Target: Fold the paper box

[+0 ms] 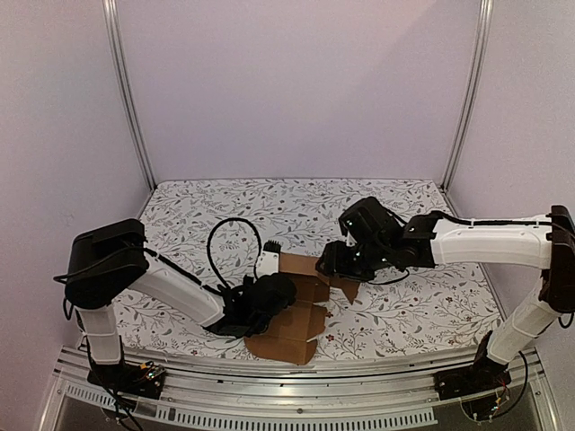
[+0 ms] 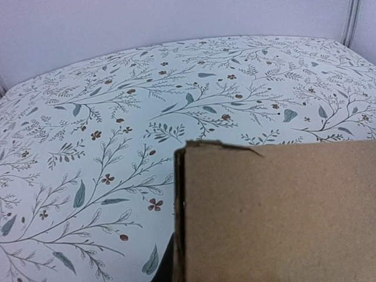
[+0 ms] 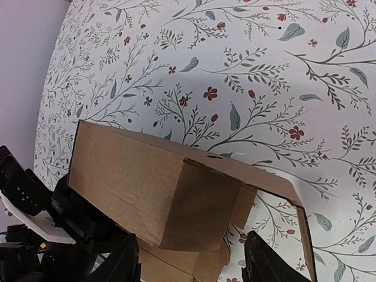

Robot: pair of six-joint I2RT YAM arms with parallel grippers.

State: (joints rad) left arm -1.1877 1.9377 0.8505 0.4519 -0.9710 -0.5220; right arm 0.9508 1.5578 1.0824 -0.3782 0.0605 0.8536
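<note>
The paper box is plain brown cardboard, partly folded, lying near the table's front middle. My left gripper rests low on its left side, shut on a raised panel. That panel fills the lower right of the left wrist view and hides the jaws, except for a sliver of one dark finger. My right gripper hovers at the box's far right corner. It stands open, and its two fingers straddle the folded end of the box without touching it.
A floral cloth covers the table, with lilac walls and metal posts around it. A black cable loop rises off the left arm. The left arm's black and white wrist sits just left of the box.
</note>
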